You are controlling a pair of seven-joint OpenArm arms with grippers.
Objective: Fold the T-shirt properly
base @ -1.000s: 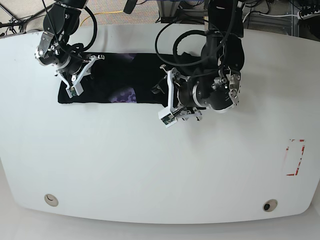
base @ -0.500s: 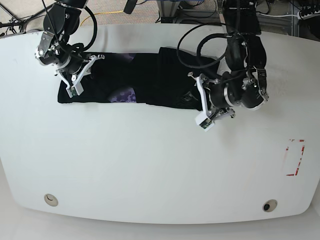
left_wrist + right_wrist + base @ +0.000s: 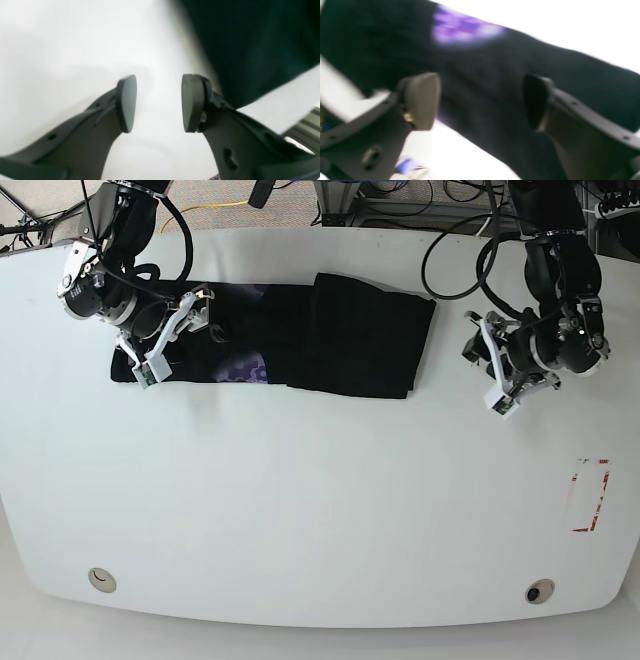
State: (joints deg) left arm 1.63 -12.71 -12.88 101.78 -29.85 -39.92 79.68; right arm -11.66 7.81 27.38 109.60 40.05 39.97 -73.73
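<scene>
The black T-shirt (image 3: 350, 335) lies flat at the back of the white table (image 3: 300, 510), with a folded layer on its right part and a purple print (image 3: 245, 370) showing near the front edge. My right gripper (image 3: 172, 332) is open above the shirt's left end. In the right wrist view its fingers (image 3: 422, 100) straddle black fabric (image 3: 495, 75) below the purple print (image 3: 465, 30). My left gripper (image 3: 488, 370) is open and empty over bare table, to the right of the shirt. In the left wrist view (image 3: 158, 102) the shirt (image 3: 250, 37) is at the upper right.
A red-marked rectangle (image 3: 590, 495) sits near the table's right edge. Two round holes (image 3: 100, 580) (image 3: 540, 591) are near the front edge. Cables and equipment lie behind the table's back edge.
My left arm has moved right, off the shirt and onto bare table. The shirt's right part now lies uncovered and folded. My right gripper has shifted only slightly at the left end.
</scene>
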